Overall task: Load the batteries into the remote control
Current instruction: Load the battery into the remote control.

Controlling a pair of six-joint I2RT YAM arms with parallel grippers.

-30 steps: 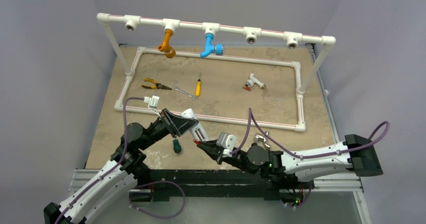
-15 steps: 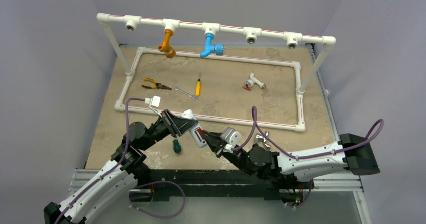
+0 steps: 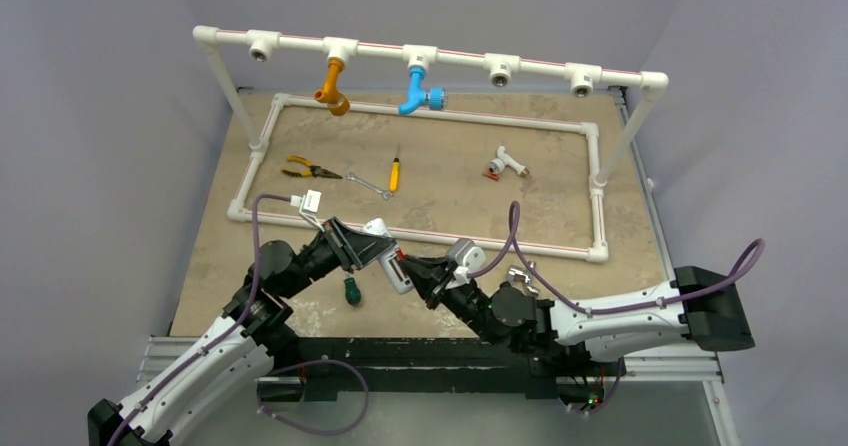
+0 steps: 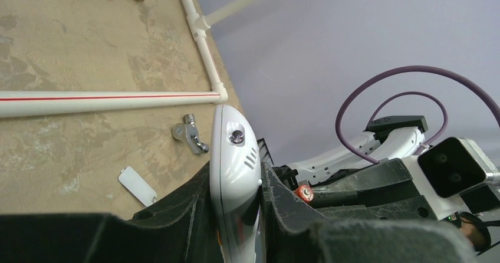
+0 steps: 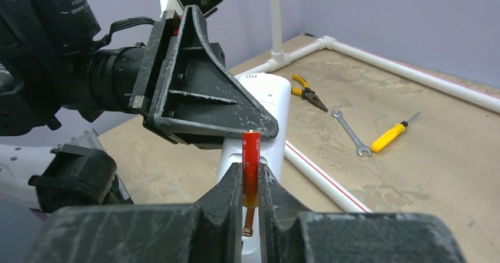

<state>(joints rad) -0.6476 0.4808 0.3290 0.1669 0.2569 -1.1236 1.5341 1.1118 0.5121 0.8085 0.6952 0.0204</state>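
Both pairs of jaws are clenched: the left gripper [image 4: 236, 198] squeezes the remote control [image 4: 234, 151] by its front and back faces and holds it in the air. The right gripper [image 5: 250, 186] pinches one battery [image 5: 251, 157] upright, with its red body standing out above the fingertips. Compared with a second ago, the right arm has travelled slightly forward, and the battery is still just beside the remote control, as it was before. I judge that the insertion is about to begin; the battery is not yet in the compartment, and the second battery I cannot find. A small white plate [image 4: 137, 186], probably the compartment cover, lies on the table [image 3: 450, 196]. This surface is beige and mottled. A white pipe frame [image 3: 597, 179] lies on it, with pliers [image 3: 305, 170], a wrench [image 3: 368, 184] and a yellow screwdriver [image 3: 395, 173] inside. Plain lilac-grey walls close the room around.
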